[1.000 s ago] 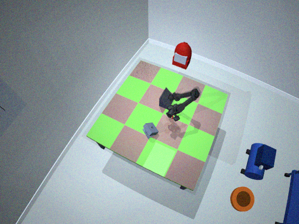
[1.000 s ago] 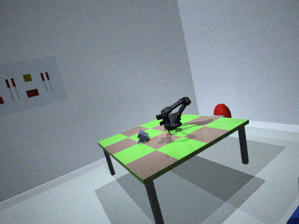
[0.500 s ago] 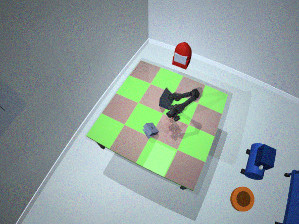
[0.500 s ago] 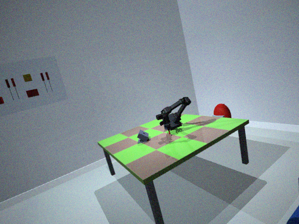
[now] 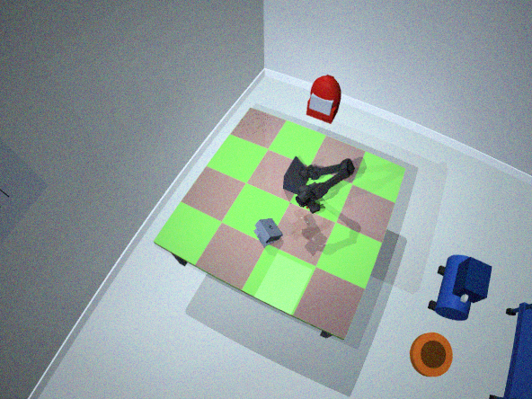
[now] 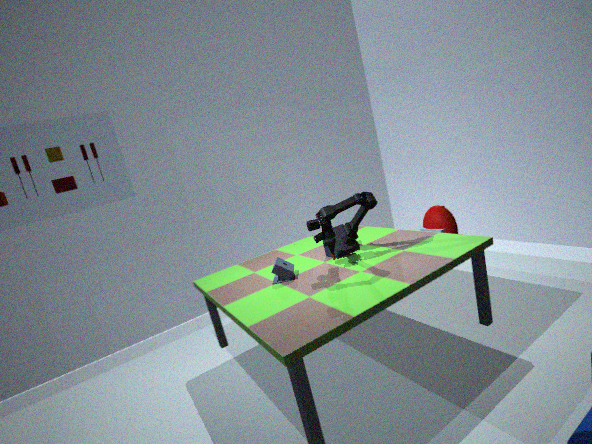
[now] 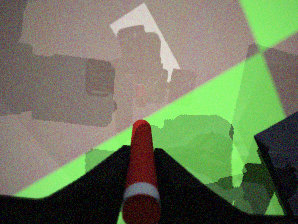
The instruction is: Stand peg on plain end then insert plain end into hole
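The gripper is shut on the red peg. In the wrist view the peg's white band is at the end nearest the camera, and the plain end points away, down at the table. Only a small red bit shows below the fingers in the exterior view, close to the table top; whether it touches cannot be told. The grey sloped panel stands on the table apart from the gripper, with one dark hole in its face, empty.
The checkered table carries the arm and the panel. The arm's dark base stands close behind the gripper. A dark block shows at the right of the wrist view.
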`<action>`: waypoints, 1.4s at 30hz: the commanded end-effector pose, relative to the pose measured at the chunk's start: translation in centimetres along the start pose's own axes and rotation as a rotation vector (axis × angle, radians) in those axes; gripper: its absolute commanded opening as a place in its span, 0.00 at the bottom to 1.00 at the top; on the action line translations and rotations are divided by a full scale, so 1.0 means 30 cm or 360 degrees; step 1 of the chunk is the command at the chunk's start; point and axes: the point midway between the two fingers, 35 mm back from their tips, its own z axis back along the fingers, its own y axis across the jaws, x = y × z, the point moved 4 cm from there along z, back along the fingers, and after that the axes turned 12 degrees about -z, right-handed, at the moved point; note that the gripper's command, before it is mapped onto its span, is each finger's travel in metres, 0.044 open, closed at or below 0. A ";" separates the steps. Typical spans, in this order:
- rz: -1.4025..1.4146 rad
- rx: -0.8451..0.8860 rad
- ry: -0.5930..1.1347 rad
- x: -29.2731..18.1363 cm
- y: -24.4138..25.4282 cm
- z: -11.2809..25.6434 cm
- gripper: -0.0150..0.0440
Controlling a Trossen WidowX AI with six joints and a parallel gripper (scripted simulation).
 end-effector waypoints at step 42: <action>-0.0077 0.0070 -0.0367 0.180 0.049 0.160 0.25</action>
